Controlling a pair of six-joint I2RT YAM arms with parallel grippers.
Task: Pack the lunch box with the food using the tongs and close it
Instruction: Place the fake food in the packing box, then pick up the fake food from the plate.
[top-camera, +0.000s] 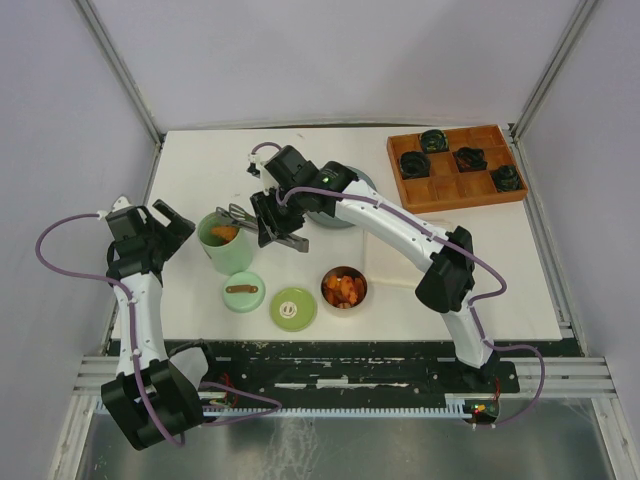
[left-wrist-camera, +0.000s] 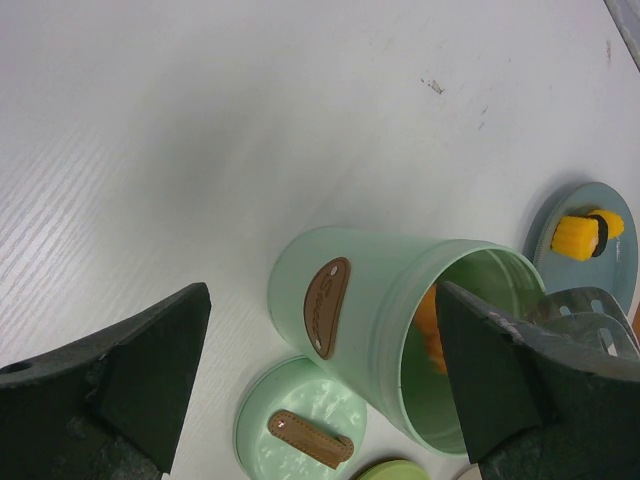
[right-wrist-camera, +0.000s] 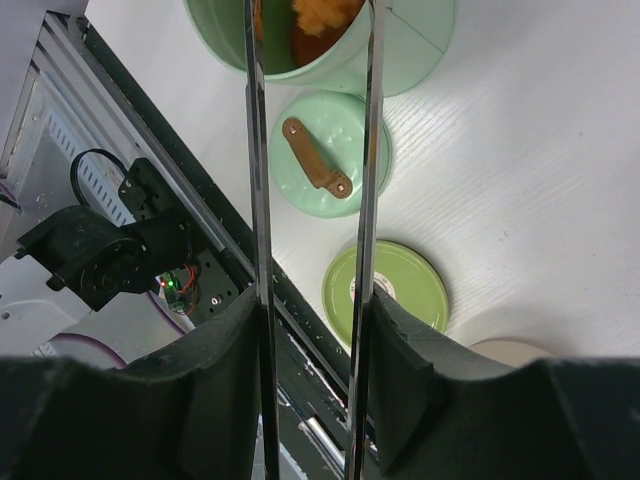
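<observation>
One white surface (top-camera: 500, 270) carried everything. A compartmented wooden tray (top-camera: 443, 189) sat at its far right corner. A grey-blue plate (left-wrist-camera: 600, 272) lay behind the canister, toward the middle of the surface.

The canister (top-camera: 228, 255) stood near the left edge. It was a mint-green cylinder with its mouth open and an oval brown label on its wall. Its flat lid (top-camera: 243, 291), mint-green with a brown strap handle, lay face up just nearer the near edge. The round lime-green lid (top-camera: 293, 308) lay just beside it. The small steel bowl (top-camera: 344, 288) stood next along that edge, uncovered and filled with orange pieces (top-camera: 345, 290).

The left tool (top-camera: 175, 222) hung on the canister's left-edge side, its fingers wide apart and holding nothing.

The right tool (right-wrist-camera: 312, 330) was clamped on the tongs (right-wrist-camera: 258, 200). These had two thin silver arms running nearly parallel, with slotted ends at the canister's mouth.

More orange food (right-wrist-camera: 322, 18) lay inside the canister. A yellow piece (left-wrist-camera: 575, 238) with a black band rested on the plate.
</observation>
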